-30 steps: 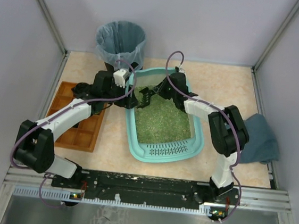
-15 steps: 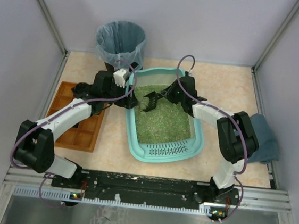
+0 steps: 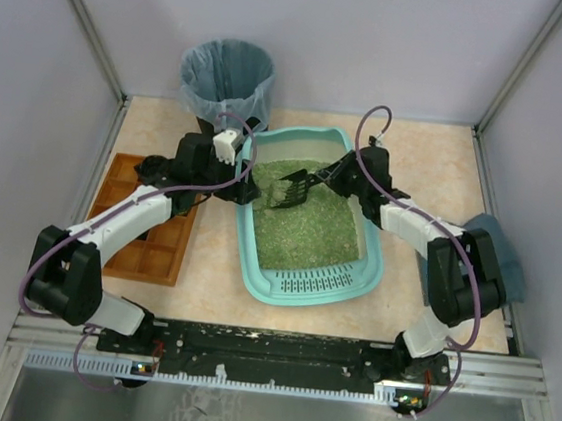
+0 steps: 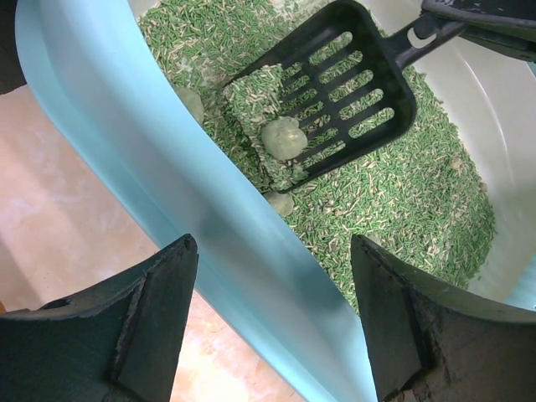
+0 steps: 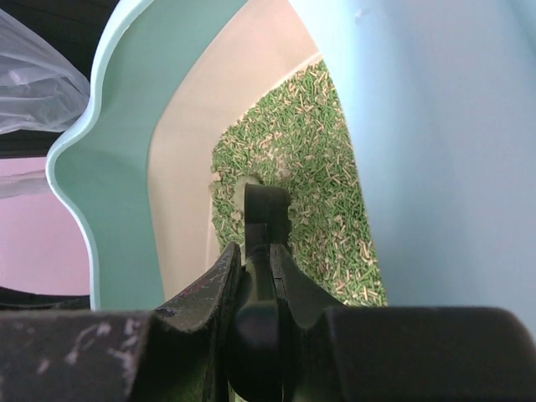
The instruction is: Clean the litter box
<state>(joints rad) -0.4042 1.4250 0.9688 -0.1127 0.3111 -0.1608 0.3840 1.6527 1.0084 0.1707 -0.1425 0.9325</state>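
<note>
Right tool (image 3: 345,174) clamped on scoop (image 4: 335,92) handle, clump (image 4: 285,138) aboard, over litter box (image 3: 254,278). Bin (image 3: 227,74) lies far-left of scoop head. Left tool (image 4: 272,310) wide over box wall.

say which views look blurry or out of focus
left wrist: scoop and clump sharp, near box rim and left tool blurred; right wrist: right tool and the scoop handle soft, litter beyond crisper; top external: evenly lit, sharp throughout
</note>
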